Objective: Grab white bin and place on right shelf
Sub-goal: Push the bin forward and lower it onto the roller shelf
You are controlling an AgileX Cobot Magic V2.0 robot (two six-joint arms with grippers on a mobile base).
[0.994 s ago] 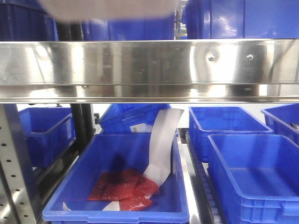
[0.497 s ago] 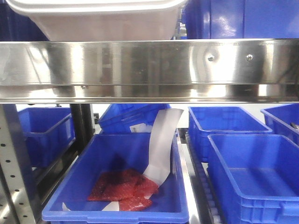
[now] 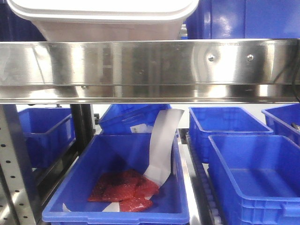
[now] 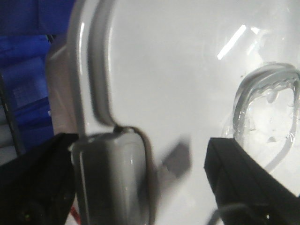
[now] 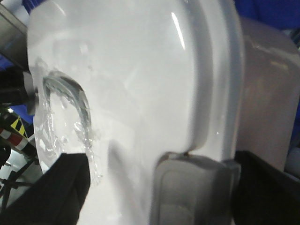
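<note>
Bin (image 3: 103,16) clamped at both latches by left gripper (image 4: 140,183) and right gripper (image 5: 161,187); lower level onto shelf (image 3: 150,70).

My left gripper (image 4: 140,187) shows as two matte black, blocky jaws with squared edges, a pale molded loop of the bin curving beside one. My right gripper (image 5: 159,197) has the same dark, angular plastic jaws, unmarked.
</note>
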